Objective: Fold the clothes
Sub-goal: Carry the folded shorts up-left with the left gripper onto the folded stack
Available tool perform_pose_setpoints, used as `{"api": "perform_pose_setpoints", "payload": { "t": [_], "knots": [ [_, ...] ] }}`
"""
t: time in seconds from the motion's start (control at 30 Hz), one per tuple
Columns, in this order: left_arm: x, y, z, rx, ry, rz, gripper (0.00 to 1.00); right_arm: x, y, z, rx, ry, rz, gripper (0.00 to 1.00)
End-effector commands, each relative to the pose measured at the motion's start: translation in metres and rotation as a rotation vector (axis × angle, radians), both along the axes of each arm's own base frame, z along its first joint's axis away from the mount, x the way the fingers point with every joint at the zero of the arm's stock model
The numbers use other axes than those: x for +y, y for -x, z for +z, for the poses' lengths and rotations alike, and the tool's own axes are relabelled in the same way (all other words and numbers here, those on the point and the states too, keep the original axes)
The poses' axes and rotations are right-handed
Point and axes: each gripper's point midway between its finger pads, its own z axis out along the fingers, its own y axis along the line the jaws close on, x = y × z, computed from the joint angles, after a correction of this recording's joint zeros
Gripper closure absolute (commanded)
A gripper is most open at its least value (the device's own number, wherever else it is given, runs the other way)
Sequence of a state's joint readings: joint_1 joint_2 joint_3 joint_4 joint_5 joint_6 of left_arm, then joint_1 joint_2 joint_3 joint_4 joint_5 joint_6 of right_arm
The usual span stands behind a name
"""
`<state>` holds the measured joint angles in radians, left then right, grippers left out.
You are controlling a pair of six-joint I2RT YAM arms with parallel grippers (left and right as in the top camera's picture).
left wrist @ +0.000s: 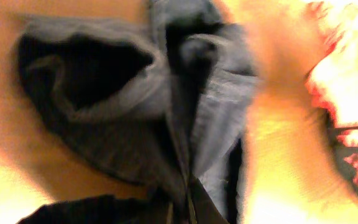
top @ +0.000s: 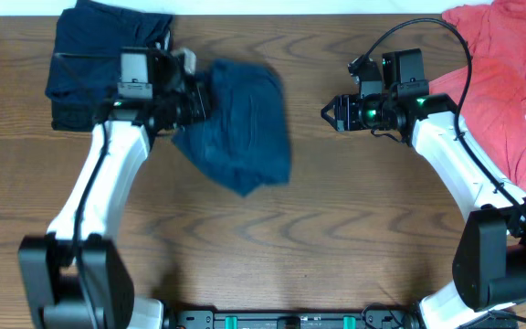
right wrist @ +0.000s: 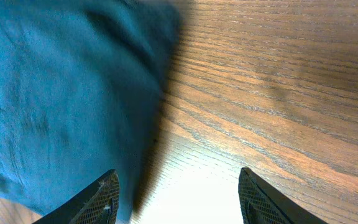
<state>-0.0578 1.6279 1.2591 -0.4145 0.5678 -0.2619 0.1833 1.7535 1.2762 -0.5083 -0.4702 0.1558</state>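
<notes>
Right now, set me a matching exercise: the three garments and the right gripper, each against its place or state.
1 crumpled blue denim-like garment
2 dark navy garment pile
3 coral-red printed T-shirt
4 right gripper

A right edge of the wooden table
B open, empty
C far left corner
D mid-table, held by left gripper

Pairs: 1-D; 2-C; 3-A; 4-B

A big brown wooden table [top: 336,238] with wavy lines fills the view. A black bar with small green bits [top: 290,320] sits at its near edge
</notes>
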Motion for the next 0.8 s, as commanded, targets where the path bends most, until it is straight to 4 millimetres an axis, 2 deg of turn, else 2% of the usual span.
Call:
{"api": "perform_pose_setpoints", "payload": {
  "t": [0.0, 0.23, 0.43, 0.57, 0.7, 0.77],
  "knots": [
    [0.002, -0.011, 0.045, -0.074, 0.090, 0.103, 0.94, -0.004, -0.006, 0.016, -0.039, 0.000, -0.015, 0.40],
    [0.003, -0.038, 0.094, -0.294, 0.135, 0.134, 0.94, -0.008, -0.006, 0.013, -0.032, 0.024, -0.030, 0.40],
    [0.034, -0.067, 0.126, -0.463, 0.086, 0.315, 0.94, -0.013, -0.002, 0.007, -0.021, 0.062, -0.026, 0.39],
    [0.053, -0.080, 0.167, -0.645, 0.093, 0.379, 0.94, -0.016, -0.002, 0.004, -0.013, 0.082, -0.036, 0.39],
    [0.075, -0.083, 0.207, -0.830, 0.058, 0.391, 0.94, -0.017, -0.002, 0.004, -0.014, 0.085, -0.038, 0.39],
    [0.086, -0.085, 0.216, -0.868, 0.016, 0.397, 0.94, -0.017, -0.002, 0.004, -0.014, 0.085, -0.038, 0.39]
  ]
}}
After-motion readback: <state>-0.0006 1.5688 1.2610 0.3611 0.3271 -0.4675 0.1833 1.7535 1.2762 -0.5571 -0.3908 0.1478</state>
